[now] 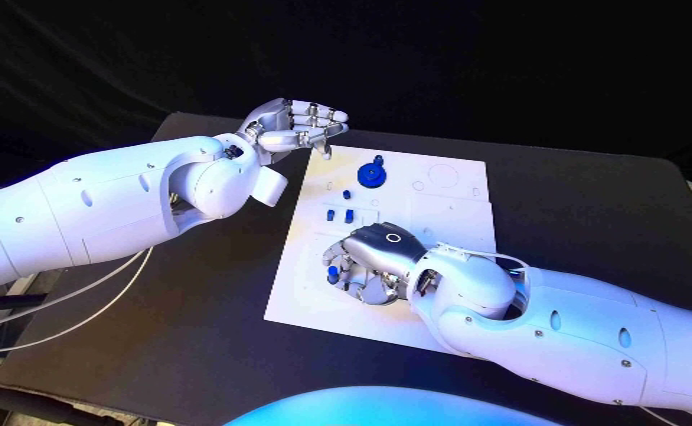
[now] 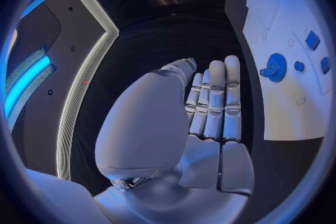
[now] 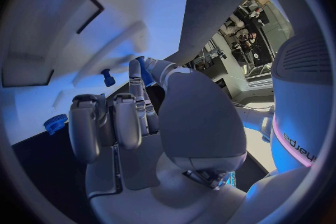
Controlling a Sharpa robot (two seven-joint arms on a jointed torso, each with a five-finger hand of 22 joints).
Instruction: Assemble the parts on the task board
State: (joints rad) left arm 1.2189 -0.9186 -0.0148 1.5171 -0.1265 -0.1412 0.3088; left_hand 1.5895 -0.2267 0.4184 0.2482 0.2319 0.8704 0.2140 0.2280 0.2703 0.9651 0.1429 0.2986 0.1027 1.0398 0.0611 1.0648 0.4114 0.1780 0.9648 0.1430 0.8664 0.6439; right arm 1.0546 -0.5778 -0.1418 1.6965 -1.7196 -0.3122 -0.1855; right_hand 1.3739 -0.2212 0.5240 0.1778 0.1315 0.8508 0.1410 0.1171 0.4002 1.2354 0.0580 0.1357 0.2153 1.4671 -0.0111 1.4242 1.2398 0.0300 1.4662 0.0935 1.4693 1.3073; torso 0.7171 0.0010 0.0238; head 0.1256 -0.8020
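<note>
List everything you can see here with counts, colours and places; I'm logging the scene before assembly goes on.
Table: one, black, under everything.
Task board: one, white, mid-table.
Gear: one, blue, round, on the board's far part.
Small parts: a few, blue, mid-board; exact count unclear.
Part: one, blue, pinched in the right hand's fingertips.
Left hand: silver, holding nothing, off the board's far left corner.
Right hand: silver, low over the board's near part.

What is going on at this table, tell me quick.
A two-armed robot is assembling small blue parts on the white task board. Its right hand is low over the board's near-left part, fingers pinching a small blue piece. The left hand hovers off the board's far-left corner, holding nothing. A blue gear and three small blue pieces sit further back on the board.
</note>
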